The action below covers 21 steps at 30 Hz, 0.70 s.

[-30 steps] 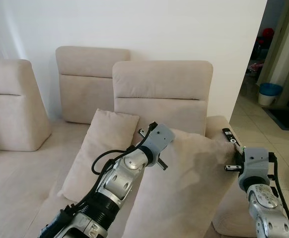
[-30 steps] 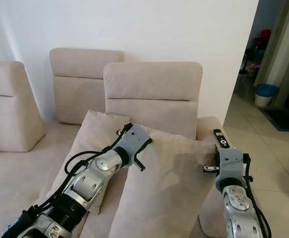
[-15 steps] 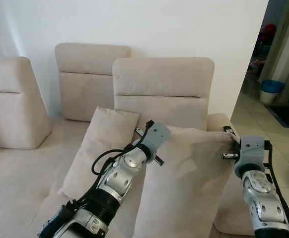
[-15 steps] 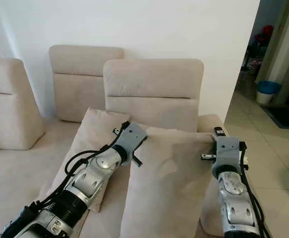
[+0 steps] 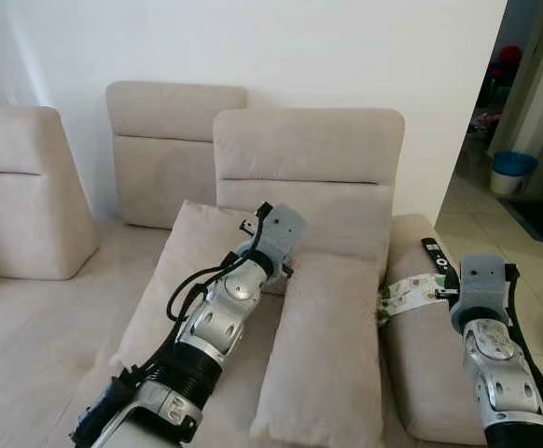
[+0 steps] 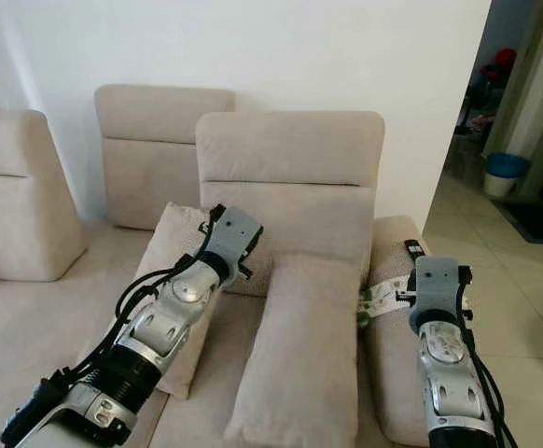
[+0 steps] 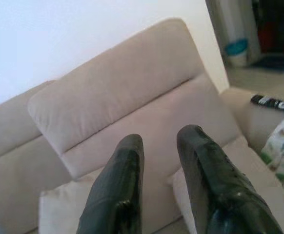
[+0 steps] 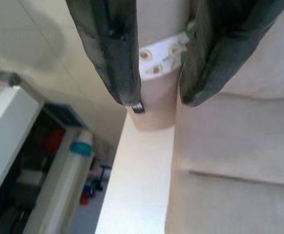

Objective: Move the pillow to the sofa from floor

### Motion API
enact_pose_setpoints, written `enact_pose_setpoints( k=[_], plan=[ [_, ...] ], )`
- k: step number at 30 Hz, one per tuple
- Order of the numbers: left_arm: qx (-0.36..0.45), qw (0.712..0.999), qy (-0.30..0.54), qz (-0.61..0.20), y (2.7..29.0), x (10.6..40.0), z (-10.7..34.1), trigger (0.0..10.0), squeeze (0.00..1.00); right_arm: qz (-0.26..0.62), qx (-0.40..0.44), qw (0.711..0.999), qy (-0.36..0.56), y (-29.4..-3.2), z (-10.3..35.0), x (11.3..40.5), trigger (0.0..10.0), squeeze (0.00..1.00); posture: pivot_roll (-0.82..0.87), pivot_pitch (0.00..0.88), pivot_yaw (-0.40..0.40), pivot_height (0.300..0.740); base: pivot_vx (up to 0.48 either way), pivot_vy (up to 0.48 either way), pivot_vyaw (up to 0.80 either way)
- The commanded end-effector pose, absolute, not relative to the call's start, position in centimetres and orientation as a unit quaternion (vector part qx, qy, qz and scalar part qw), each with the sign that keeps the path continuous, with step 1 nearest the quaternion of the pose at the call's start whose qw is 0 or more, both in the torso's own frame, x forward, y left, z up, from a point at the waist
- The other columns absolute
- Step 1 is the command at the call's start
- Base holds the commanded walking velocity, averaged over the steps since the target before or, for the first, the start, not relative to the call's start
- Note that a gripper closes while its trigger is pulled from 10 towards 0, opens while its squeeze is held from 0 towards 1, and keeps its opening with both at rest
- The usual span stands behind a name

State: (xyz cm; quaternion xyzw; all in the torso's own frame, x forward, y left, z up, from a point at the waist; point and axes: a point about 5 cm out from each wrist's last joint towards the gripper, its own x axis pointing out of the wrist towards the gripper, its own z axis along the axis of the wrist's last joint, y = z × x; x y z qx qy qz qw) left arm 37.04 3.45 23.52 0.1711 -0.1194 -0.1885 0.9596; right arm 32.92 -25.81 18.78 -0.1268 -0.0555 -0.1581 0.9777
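Looking pretty much done to me: the pillow (image 5: pixel 326 350) is lying on the sofa (image 5: pixel 38 317) seat, its top end against the backrest, right beside a second cushion (image 5: pixel 183 280) and just next to the armrest (image 5: pixel 430 345). Left claw (image 7: pixel 164 161) hangs above it with its fingers a narrow gap apart, holding nothing. Right claw (image 8: pixel 156 63) sits over the armrest, also slightly parted and empty, near a printed packet (image 5: pixel 410 291) and a remote (image 5: pixel 437 253). My guess is all that's left is pulling both arms away.
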Motion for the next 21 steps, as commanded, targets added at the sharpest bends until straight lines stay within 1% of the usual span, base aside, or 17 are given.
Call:
enact_pose_setpoints(
  k=[1, 2, 5, 6, 7, 8, 10, 11, 12, 15, 16, 19, 21],
  plan=[
    [0.149, 0.962, -0.125, -0.191, 3.6, 36.8, 23.5, 10.0, 0.0, -0.146, -0.126, 0.979, -0.067, -25.2, 18.8, 32.8, 10.0, 0.0, -0.08, 0.025, 0.042, 0.728, 0.0, 0.0, 0.0],
    [0.149, 0.962, -0.125, -0.191, 3.6, 36.8, 23.5, 10.0, 0.0, -0.146, -0.126, 0.979, -0.067, -25.2, 18.8, 32.8, 10.0, 0.0, -0.08, 0.025, 0.042, 0.728, 0.0, 0.0, 0.0],
    [0.002, 0.964, -0.113, -0.241, 3.1, 34.9, 21.5, 10.0, 0.0, -0.09, -0.117, 0.982, -0.118, -22.0, 18.0, 30.7, 10.0, 0.0, -0.08, 0.025, 0.04, 0.728, 0.0, 0.0, 0.0],
    [0.002, 0.964, -0.113, -0.241, 3.1, 34.9, 21.5, 10.0, 0.0, -0.09, -0.117, 0.982, -0.118, -22.0, 18.0, 30.7, 10.0, 0.0, -0.08, 0.025, 0.04, 0.728, 0.0, 0.0, 0.0],
    [-0.025, 0.963, -0.106, -0.248, 3.1, 34.5, 20.9, 10.0, 0.0, -0.078, -0.113, 0.983, -0.126, -21.4, 17.7, 30.1, 10.0, 0.0, -0.08, 0.025, 0.04, 0.728, 0.0, 0.0, 0.0],
    [-0.025, 0.963, -0.106, -0.248, 3.1, 34.5, 20.9, 10.0, 0.0, -0.078, -0.113, 0.983, -0.126, -21.4, 17.7, 30.1, 10.0, 0.0, -0.08, 0.025, 0.04, 0.728, 0.0, 0.0, 0.0],
    [-0.064, 0.96, -0.088, -0.258, 3.5, 33.4, 19.4, 10.0, 0.0, -0.057, -0.11, 0.984, -0.131, -20.0, 16.6, 28.5, 10.0, 0.0, -0.08, 0.025, 0.041, 0.728, 0.0, 0.0, 0.0],
    [-0.074, 0.959, -0.082, -0.261, 3.8, 32.9, 18.7, 10.0, 0.0, -0.049, -0.105, 0.985, -0.132, -19.4, 16.1, 27.8, 10.0, 0.0, -0.08, 0.024, 0.041, 0.728, 0.0, 0.0, 0.0],
    [-0.074, 0.959, -0.082, -0.261, 3.8, 32.9, 18.7, 10.0, 0.0, -0.049, -0.105, 0.985, -0.132, -19.4, 16.1, 27.8, 10.0, 0.0, -0.08, 0.024, 0.041, 0.728, 0.0, 0.0, 0.0],
    [-0.066, 0.963, -0.061, -0.255, 5.1, 31.9, 16.5, 10.0, 0.0, -0.032, -0.099, 0.987, -0.124, -18.3, 14.5, 25.6, 10.0, 0.0, -0.08, 0.023, 0.042, 0.728, 0.0, 0.0, 0.0],
    [-0.066, 0.963, -0.061, -0.255, 5.1, 31.9, 16.5, 10.0, 0.0, -0.032, -0.099, 0.987, -0.124, -18.3, 14.5, 25.6, 10.0, 0.0, -0.08, 0.023, 0.042, 0.728, 0.0, 0.0, 0.0],
    [-0.061, 0.968, -0.056, -0.238, 6.6, 31.5, 15.3, 10.0, 0.0, -0.029, -0.099, 0.988, -0.118, -18.0, 13.3, 24.2, 10.0, 0.0, -0.08, 0.02, 0.044, 0.728, 0.0, 0.0, 0.0],
    [-0.063, 0.969, -0.058, -0.231, 7.1, 31.3, 15.0, 10.0, 0.0, -0.028, -0.099, 0.988, -0.117, -18.0, 13.0, 23.9, 10.0, 0.0, -0.08, 0.018, 0.044, 0.728, 0.0, 0.0, 0.0]
  ],
)
